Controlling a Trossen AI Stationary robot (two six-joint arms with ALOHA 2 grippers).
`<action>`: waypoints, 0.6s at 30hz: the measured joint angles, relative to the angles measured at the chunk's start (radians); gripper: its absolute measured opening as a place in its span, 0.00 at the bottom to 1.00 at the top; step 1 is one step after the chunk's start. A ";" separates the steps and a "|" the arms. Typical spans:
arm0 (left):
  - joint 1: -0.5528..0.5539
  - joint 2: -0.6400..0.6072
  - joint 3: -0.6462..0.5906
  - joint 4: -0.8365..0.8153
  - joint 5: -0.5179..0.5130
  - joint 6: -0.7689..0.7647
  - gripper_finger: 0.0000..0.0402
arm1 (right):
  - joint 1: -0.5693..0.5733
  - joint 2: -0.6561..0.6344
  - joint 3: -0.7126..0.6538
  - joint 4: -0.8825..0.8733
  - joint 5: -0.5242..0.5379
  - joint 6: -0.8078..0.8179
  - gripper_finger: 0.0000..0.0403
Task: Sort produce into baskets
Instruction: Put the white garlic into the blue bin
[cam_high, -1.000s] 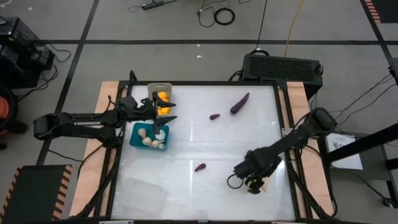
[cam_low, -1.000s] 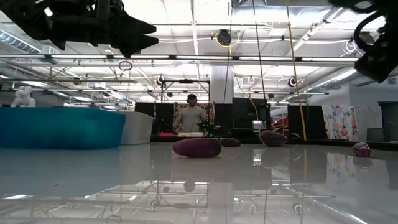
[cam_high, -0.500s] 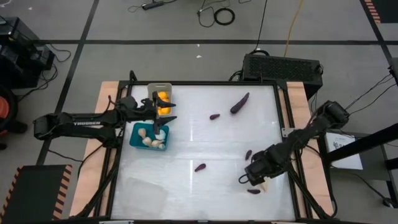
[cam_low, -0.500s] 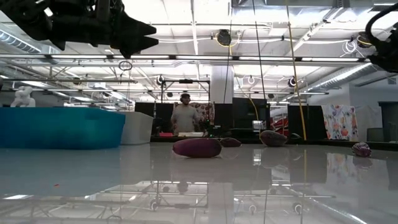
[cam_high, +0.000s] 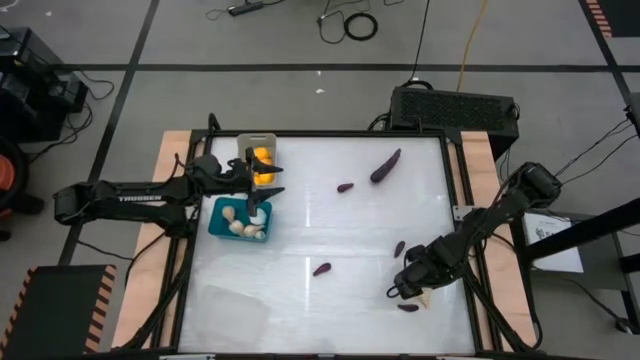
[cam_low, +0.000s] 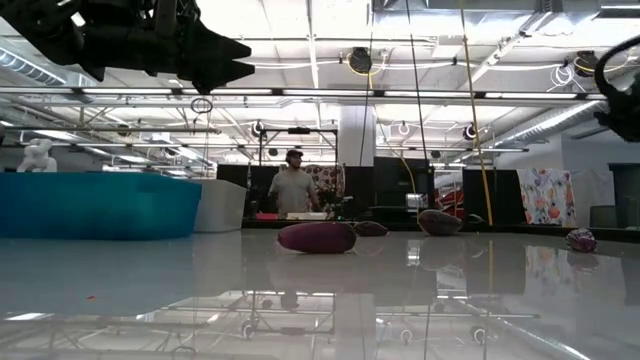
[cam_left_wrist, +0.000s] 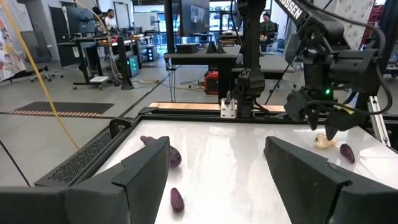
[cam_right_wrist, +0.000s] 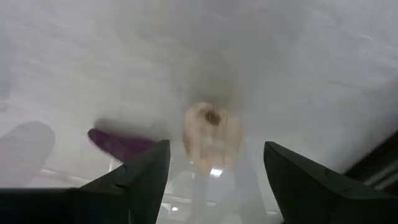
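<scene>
- Over the table's right front area: right gripper (cam_high: 412, 292), fingers spread with nothing between them, directly above a cream garlic bulb (cam_right_wrist: 210, 134) lying on the white table (cam_high: 340, 225); a small eggplant (cam_high: 408, 307) lies just beside the bulb.
- Left side: left gripper (cam_high: 262, 183), fingers parted and empty, hovering between the light grey basket (cam_high: 243, 142) of yellow-orange fruits (cam_high: 261, 157) and the teal basket (cam_high: 220, 207) of garlic bulbs (cam_high: 246, 227).
- Largest eggplant (cam_high: 385, 166): far right part of the table, long axis diagonal, narrow end towards the far right corner.
- Other small eggplants: one (cam_high: 344, 186) just beside the largest, one (cam_high: 322, 268) near centre front, one (cam_high: 399, 247) near the right gripper.
- Clear basket (cam_high: 232, 308): front left corner, faint and hard to make out.
- Writing: "TROSSEN" on the left arm (cam_high: 130, 197).
- Background, low view: a person (cam_low: 292, 187) beyond the table.
</scene>
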 joint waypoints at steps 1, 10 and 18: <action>0.000 0.000 0.000 0.000 0.000 0.000 0.68 | 0.000 0.000 -0.015 0.021 0.001 0.000 0.62; 0.000 0.000 0.000 -0.003 0.000 0.000 0.68 | 0.000 0.003 -0.075 0.148 0.003 0.000 0.62; 0.000 0.000 0.000 -0.004 0.000 -0.001 0.68 | 0.001 0.005 -0.082 0.155 0.022 -0.021 0.54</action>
